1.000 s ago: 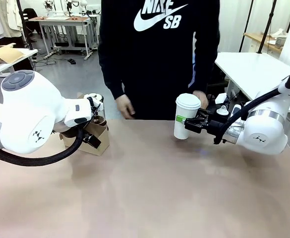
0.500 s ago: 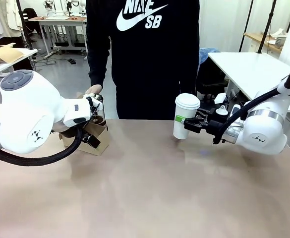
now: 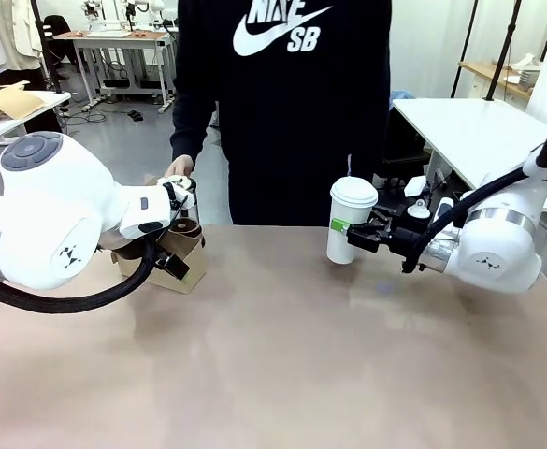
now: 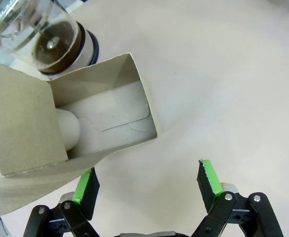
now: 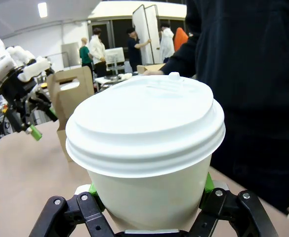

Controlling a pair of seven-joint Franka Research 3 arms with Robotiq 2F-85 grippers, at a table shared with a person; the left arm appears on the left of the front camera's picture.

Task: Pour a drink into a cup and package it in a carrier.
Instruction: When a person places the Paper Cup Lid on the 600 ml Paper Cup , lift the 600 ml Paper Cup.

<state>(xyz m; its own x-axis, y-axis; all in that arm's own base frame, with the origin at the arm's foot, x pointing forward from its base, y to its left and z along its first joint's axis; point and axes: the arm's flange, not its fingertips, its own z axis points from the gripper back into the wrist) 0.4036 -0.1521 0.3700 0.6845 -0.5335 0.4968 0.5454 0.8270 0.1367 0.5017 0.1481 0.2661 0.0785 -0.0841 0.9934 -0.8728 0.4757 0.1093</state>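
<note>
A white paper cup (image 3: 350, 221) with a domed lid hangs just above the table at the right, and my right gripper (image 3: 359, 234) is shut on its side. The right wrist view has that cup (image 5: 145, 148) up close between the fingers. At the far left stands the brown cardboard carrier (image 3: 187, 269), with my left gripper (image 3: 172, 254) open right over it. From the left wrist, the carrier's open compartment (image 4: 112, 118) lies just beyond my open left gripper (image 4: 147, 181). A white rounded shape (image 4: 68, 129) sits under its flap. The drink (image 4: 54, 43) is dark in a clear jug behind the carrier.
A person in a black top stands at the far side, one hand (image 3: 179, 169) down by the carrier and jug. The tan table (image 3: 282, 355) is bare between the arms. Another white table (image 3: 479, 131) stands back right.
The person has stepped to the left and brought a hand down beside the carrier. Both grippers have hardly moved, and the cup stays held.
</note>
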